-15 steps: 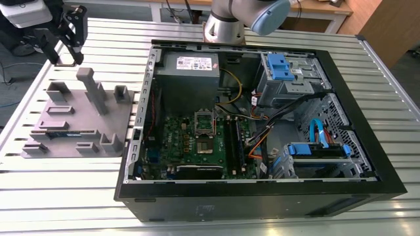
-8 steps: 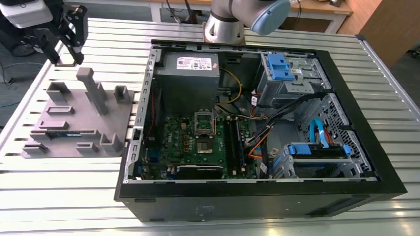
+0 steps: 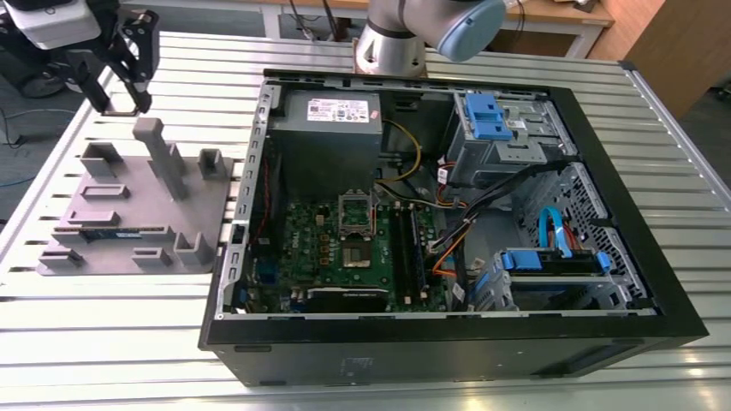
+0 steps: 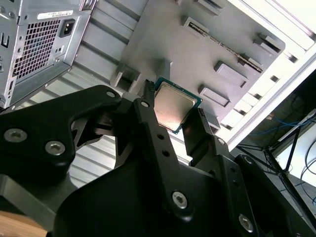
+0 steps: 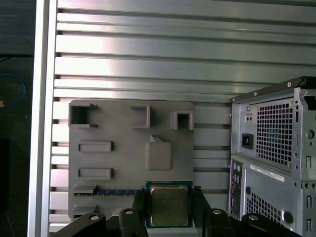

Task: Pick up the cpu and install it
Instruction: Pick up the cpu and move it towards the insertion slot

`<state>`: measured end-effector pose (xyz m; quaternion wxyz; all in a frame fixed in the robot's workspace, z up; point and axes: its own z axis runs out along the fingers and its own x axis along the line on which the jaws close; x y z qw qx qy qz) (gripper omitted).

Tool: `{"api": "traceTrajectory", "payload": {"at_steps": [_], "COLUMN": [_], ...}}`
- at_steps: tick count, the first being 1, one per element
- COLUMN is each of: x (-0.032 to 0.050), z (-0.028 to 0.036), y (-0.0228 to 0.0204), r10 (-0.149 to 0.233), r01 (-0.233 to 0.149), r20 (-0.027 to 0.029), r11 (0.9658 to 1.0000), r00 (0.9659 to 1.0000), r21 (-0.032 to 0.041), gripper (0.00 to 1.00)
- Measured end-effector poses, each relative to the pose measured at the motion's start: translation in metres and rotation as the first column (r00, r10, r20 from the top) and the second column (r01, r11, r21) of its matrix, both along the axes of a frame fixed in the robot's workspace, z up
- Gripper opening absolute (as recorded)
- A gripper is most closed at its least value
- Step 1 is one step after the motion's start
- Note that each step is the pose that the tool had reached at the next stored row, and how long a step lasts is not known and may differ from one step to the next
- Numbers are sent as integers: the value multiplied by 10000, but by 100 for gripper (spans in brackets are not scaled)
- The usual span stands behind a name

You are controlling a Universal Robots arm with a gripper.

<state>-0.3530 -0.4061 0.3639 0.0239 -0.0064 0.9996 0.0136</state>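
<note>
- At the exterior view's left, we see the gripper (image 3: 118, 104) hanging in the air by the grey plate (image 3: 126, 201).
- In the first wrist view, its fingers (image 5: 140, 210) pinch two opposite edges of the cpu (image 5: 169, 205), holding it clear of the plate, silver top showing.
- A memory stick (image 3: 112, 233) lies on the plate.
- To the right stands the open case (image 3: 457, 342), with its socket (image 3: 356, 224) uncovered.

On the table (image 3: 115, 342), the holder plate (image 3: 154, 218) lies near the exterior view's left edge, with the computer case (image 3: 457, 214) beside it. The gripper (image 5: 169, 197) clasps the cpu (image 5: 169, 207) above the plate's edge.
</note>
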Motion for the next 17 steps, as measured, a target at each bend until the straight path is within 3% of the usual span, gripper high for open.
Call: {"api": "traceTrajectory", "payload": {"at_steps": [17], "x": [174], "z": [0], "y": [0], "r10": [0], "r01": [0], "r20": [0], "r11": [10000], "r00": [10000], "r21": [0], "gripper": [47]}}
